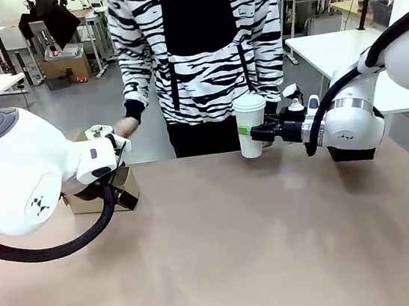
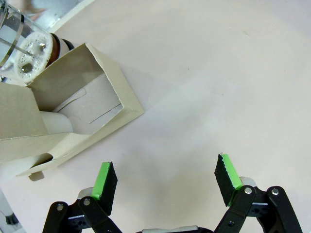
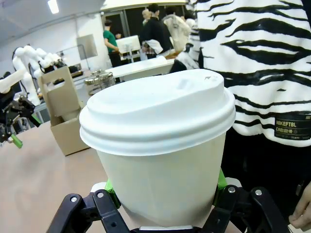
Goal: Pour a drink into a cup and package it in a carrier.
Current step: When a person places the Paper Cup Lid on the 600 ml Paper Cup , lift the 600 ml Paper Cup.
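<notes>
Clamping lidded cup (image 1: 251, 126): right fingers (image 3: 221, 180) | left fingers (image 2: 104, 177) apart | carrier (image 2: 97, 73): white cup (image 2: 58, 121) inside (partly hidden)

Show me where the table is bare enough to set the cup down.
Bare table runs between the carrier on the left and the cup in the right gripper, and across the near side. Crowded: the far left, where carrier, jug and left gripper cluster.

Left arm: wrist bent down, my left gripper (image 2: 165, 177) hanging just beside the carrier (image 2: 92, 92), jaws spread wide, nothing between the green pads (image 2: 104, 180). Right arm: reaching in level, well apart from the carrier on its right side. My right gripper (image 1: 252, 133) is turned sideways, fingers clamped on the lidded cup (image 1: 251, 120).
</notes>
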